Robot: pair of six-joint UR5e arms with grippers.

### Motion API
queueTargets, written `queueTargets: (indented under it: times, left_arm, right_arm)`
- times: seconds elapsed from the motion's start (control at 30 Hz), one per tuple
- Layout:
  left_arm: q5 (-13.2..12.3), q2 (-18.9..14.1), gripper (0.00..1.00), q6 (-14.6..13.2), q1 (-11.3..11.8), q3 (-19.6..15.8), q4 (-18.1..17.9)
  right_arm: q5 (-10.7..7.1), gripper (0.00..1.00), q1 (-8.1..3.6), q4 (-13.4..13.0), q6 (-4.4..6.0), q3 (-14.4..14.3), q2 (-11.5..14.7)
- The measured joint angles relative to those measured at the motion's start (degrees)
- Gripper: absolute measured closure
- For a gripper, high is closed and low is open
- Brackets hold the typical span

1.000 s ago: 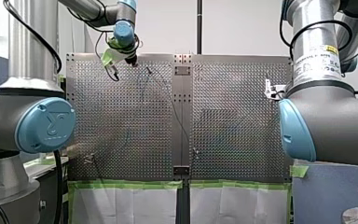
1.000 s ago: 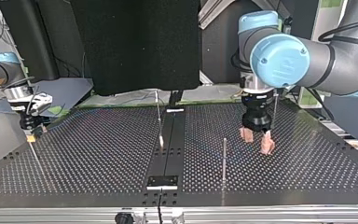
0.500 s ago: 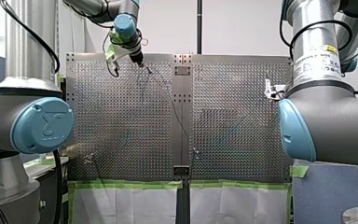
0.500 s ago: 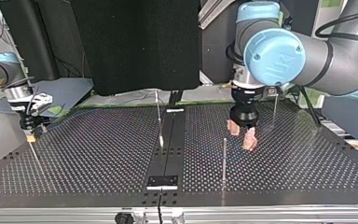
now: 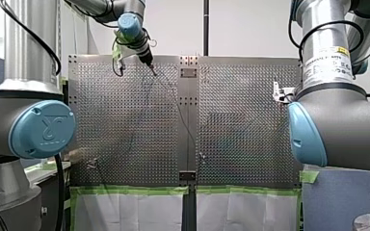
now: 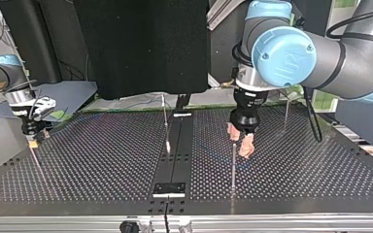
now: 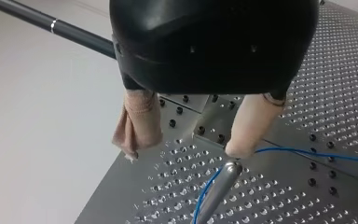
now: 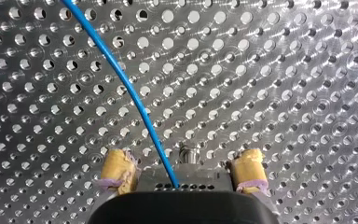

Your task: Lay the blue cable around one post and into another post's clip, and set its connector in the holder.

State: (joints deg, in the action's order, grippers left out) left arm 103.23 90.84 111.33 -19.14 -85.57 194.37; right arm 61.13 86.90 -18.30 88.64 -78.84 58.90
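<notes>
Over the bench (image 6: 102, 160) at the top view's right, my left end effector (image 6: 240, 141) hangs with its beige fingers (image 7: 137, 123) spread wide and nothing between them. One fingertip is just beside the top of a thin metal post (image 6: 233, 165). The blue cable (image 8: 135, 100) bends around that post in the left wrist view. At the top view's left, by the bench edge, my right end effector (image 8: 182, 163) has its yellow pads (image 8: 119, 170) spread wide apart, and from between them the cable runs out across the bench.
</notes>
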Motion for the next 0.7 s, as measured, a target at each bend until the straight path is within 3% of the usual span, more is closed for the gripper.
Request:
queueTargets:
  times: [0.7]
  left_arm:
    - [-0.1, 0.1, 0.00, -10.0, -0.1, 0.3, -0.1]
  right_arm:
    - [0.14, 0.00, 0.14, 0.0, -0.20, 0.1, 0.0]
